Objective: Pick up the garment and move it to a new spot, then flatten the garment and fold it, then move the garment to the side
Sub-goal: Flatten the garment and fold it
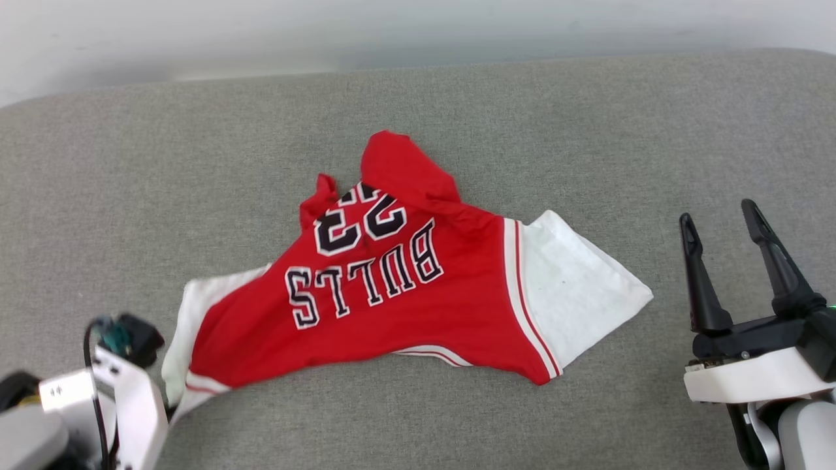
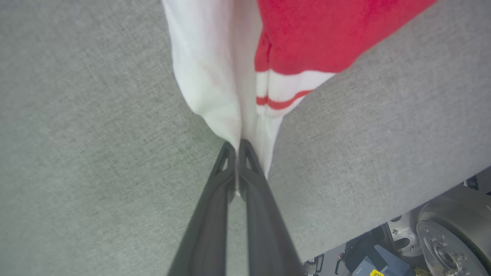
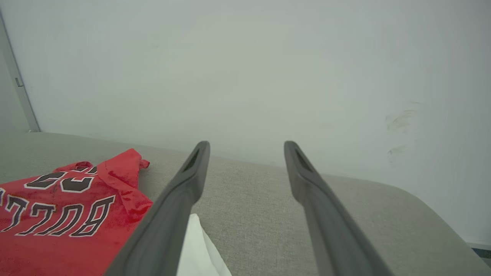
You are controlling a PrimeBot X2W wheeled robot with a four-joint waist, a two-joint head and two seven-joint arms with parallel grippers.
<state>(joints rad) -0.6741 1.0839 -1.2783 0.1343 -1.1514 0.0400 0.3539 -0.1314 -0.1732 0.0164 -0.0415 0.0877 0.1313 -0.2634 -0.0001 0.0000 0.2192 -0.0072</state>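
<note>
The garment [image 1: 405, 294] is a red T-shirt with white sleeves lying crumpled on the grey padded table [image 1: 196, 143], its "BULLS 23" print facing up. In the left wrist view my left gripper [image 2: 237, 145] is shut on the white sleeve of the garment [image 2: 215, 76], pinching the cloth between its fingertips. In the head view the left forearm [image 1: 124, 398] sits at the lower left, by that sleeve's corner. My right gripper [image 1: 718, 219] stands open to the right of the other white sleeve, apart from it. The right wrist view shows the garment [image 3: 57, 214] at lower left and my right gripper [image 3: 245, 147] with nothing between its fingers.
A pale wall [image 1: 392, 26] runs along the table's far edge. In the left wrist view the table's near edge gives way to the robot's base [image 2: 441, 237] at the lower right. Bare grey table surface lies all around the garment.
</note>
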